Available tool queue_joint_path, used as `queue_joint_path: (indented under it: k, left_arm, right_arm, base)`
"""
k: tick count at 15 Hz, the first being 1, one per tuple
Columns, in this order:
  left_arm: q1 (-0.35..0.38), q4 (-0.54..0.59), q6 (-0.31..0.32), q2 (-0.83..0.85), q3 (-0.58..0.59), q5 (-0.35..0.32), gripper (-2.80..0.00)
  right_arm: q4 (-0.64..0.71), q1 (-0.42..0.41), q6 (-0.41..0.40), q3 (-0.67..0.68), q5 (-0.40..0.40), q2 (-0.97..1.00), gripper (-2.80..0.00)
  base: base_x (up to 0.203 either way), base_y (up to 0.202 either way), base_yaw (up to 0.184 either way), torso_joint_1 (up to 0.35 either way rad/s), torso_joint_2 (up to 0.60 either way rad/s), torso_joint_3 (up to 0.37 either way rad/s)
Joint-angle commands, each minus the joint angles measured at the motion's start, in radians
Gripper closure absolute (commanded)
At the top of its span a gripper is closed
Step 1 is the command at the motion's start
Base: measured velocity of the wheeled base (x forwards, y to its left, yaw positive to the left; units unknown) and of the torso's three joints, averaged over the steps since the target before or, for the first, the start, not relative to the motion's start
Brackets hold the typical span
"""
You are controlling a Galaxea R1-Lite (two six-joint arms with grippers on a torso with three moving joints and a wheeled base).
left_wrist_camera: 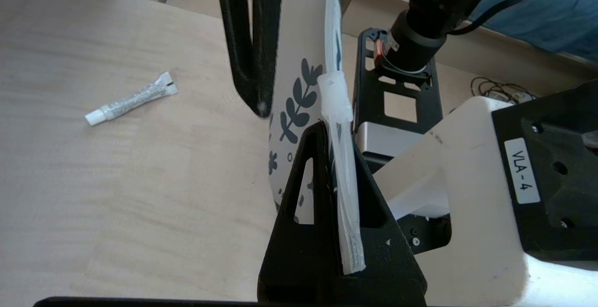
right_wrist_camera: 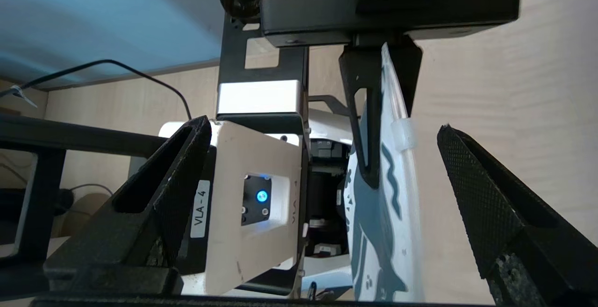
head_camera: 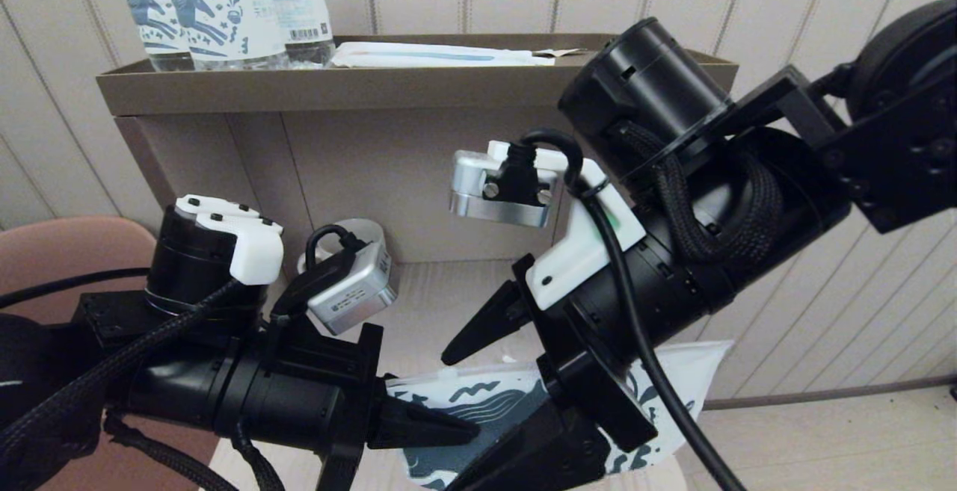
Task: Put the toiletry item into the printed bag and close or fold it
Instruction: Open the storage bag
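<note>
- The toiletry item, a thin white wrapped tube with a small cap at one end and a flat crimped tail at the other, lies alone on the pale wood table, well apart from the bag and untouched by either gripper.
- The printed bag, a flat white plastic pouch with dark teal leaves and waves, hangs edge-on above that table. Its white zip slider sits just beyond my left fingertips.
- My left gripper is clamped on the bag's zip edge, the ribbed strip pinched between both black fingers.
- My right gripper is spread wide and holds nothing. The bag and the left gripper stand between its fingers.
- As I judge it, the step in hand is opening the bag's mouth, since the tube is not yet inside.
- To do it well, I would keep the left pinch firm and steady, and close the right fingers on the slider or on one wall only.
- Pulling both walls together would keep the mouth shut.
- The tube is small and round, so it may roll when picked.
</note>
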Motion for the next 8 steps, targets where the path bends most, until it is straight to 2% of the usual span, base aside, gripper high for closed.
queue_joint_path:
  k: [1, 8]
  left_arm:
    - [0.0, -0.002, 0.0, 0.002, 0.0, -0.005, 0.0]
    - [0.003, -0.002, 0.002, 0.003, 0.0, -0.005, 0.0]
  right_arm:
    - [0.001, 0.0, -0.002, 0.012, 0.005, -0.004, -2.8]
    - [-0.051, -0.002, -0.002, 0.029, 0.026, 0.013, -2.8]
  base:
    - [0.0, 0.0, 0.0, 0.0, 0.0, 0.0]
    - [0.0, 0.0, 0.0, 0.0, 0.0, 0.0]
